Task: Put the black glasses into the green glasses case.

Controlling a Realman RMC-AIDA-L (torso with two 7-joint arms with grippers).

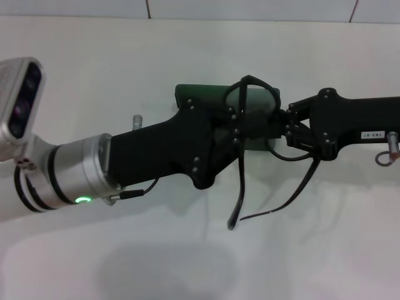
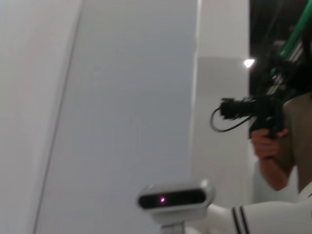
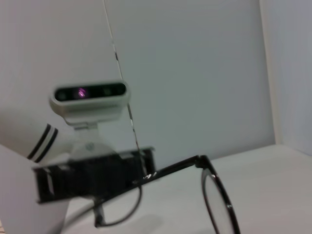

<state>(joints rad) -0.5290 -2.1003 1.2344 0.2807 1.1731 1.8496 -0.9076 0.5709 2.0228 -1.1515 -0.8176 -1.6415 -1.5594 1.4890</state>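
Observation:
The black glasses point(image 1: 252, 95) hang in the air at the table's middle, rims up and both temple arms drooping toward the table. My left gripper point(image 1: 236, 128) reaches in from the left and is shut on the frame near its bridge. My right gripper point(image 1: 281, 124) comes in from the right and is shut on the right rim. The green glasses case point(image 1: 195, 95) lies on the table beneath them, mostly hidden by the left gripper. The right wrist view shows the glasses point(image 3: 218, 192) close up, one temple running to the left gripper point(image 3: 92, 176). The left wrist view shows neither object.
The white table point(image 1: 187, 262) runs to a tiled wall at the back. In the left wrist view a person point(image 2: 273, 146) holds a camera off to the side, and the right arm's wrist camera point(image 2: 175, 197) shows low in the picture.

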